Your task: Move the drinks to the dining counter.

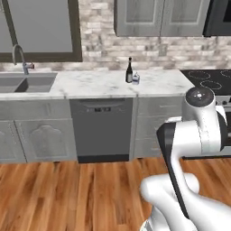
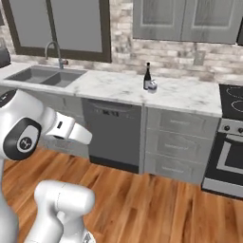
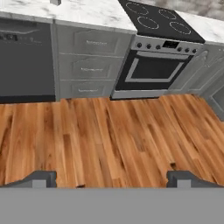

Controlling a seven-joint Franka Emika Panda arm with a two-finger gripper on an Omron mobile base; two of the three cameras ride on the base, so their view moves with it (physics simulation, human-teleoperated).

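Our gripper (image 3: 112,177) hangs over bare wood floor (image 3: 109,131), jaws wide and empty, so we should drive closer to the sink counter (image 1: 103,85), where the black wine bottle (image 1: 129,71) stands touching the small milk carton (image 1: 136,79), before reaching out.
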